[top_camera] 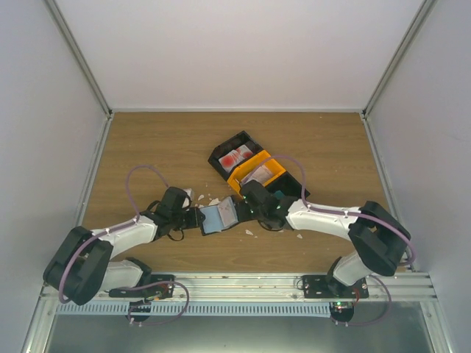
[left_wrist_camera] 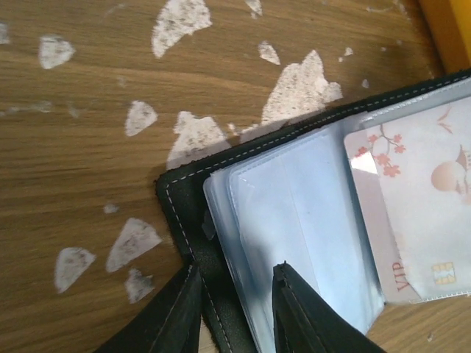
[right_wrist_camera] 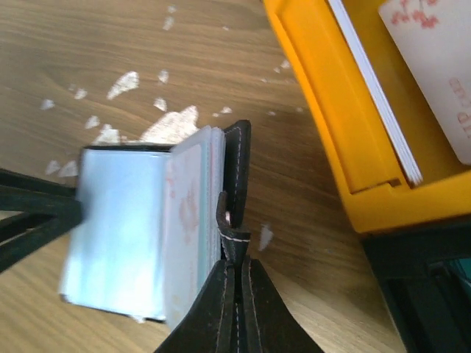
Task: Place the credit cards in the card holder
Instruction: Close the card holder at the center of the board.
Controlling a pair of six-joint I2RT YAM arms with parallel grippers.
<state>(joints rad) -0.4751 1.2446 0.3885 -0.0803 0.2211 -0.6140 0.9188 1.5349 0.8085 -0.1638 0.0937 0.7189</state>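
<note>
On the wooden table (top_camera: 162, 140) lie a black bin (top_camera: 219, 154), orange bin (top_camera: 238, 181), paper scraps (left_wrist_camera: 182, 16) and card holder (top_camera: 219, 217)

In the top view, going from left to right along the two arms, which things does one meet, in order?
One meets: left arm → left pincer → card holder → right pincer → right arm.

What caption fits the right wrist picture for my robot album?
Right tool pinches the open black card holder by its cover, one card tucked inside, beside the orange bin.
</note>
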